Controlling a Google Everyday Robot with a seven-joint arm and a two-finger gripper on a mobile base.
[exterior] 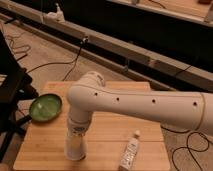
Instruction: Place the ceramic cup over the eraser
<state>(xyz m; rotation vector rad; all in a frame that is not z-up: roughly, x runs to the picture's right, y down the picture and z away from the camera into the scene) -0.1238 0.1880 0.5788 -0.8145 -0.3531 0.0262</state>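
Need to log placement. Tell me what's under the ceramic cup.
The ceramic cup is held over the wooden table, at the end of the arm, with the claw above it. An edge of a small black object shows beneath it; the cup walls hide the rest.

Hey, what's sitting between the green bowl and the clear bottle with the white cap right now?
In the camera view, the white ceramic cup is held between the green bowl and the clear bottle, with the gripper right above the cup over the wooden table.

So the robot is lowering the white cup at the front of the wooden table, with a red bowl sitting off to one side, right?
Nearly. The bowl is green, not red, as the camera view shows. The rest holds: the gripper has the ceramic cup over the front of the wooden table, and the bowl sits off to one side.
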